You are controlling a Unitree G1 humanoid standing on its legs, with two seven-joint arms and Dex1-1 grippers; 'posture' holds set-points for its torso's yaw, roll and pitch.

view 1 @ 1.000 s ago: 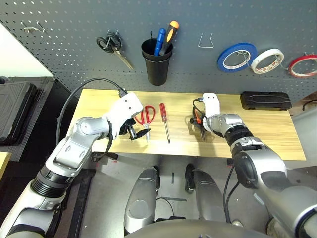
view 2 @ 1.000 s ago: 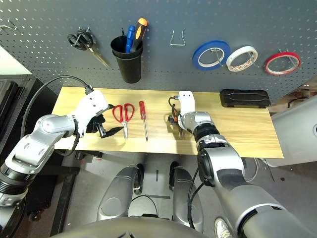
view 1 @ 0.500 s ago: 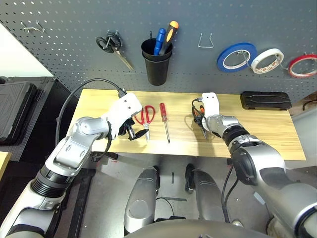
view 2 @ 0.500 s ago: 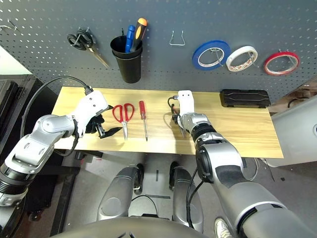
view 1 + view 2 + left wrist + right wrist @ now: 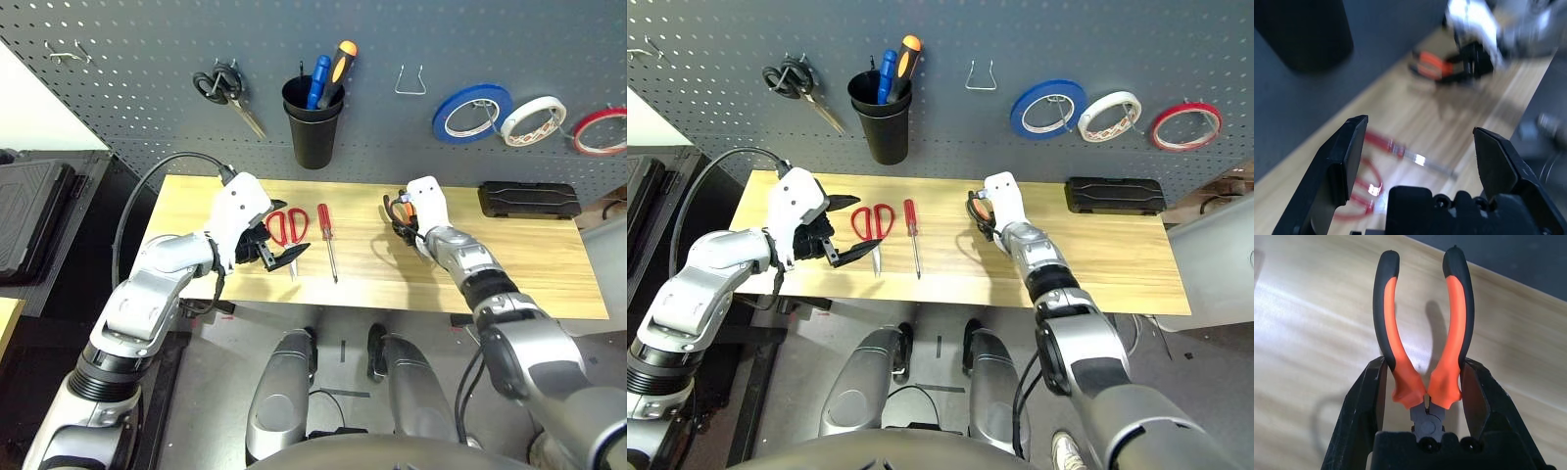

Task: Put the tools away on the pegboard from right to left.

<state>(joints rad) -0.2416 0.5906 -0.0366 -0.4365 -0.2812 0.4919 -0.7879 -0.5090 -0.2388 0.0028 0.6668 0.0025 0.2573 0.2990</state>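
My right gripper [image 5: 403, 218] is shut on the orange-and-black pliers [image 5: 1457, 308], clamped near the joint with the handles pointing away, held a little above the wooden table [image 5: 529, 255]. The red-handled scissors [image 5: 284, 225] and the slim red-handled screwdriver [image 5: 326, 240] lie side by side on the table. My left gripper [image 5: 280, 257] hovers open just left of the scissors, holding nothing. The thin red tape ring [image 5: 600, 130] hangs at the far right of the dark grey pegboard [image 5: 147, 49].
On the pegboard hang a blue tape roll [image 5: 470, 111], a white tape roll [image 5: 529, 117], a bare wire hook [image 5: 409, 81], a black cup [image 5: 313, 122] with two screwdrivers, and black-handled scissors [image 5: 225, 93]. A black case [image 5: 527, 199] lies at the table's back right.
My right gripper closed on the pliers and raised them off the table, toward the pegboard. My left gripper lifted slightly and turned, still open.
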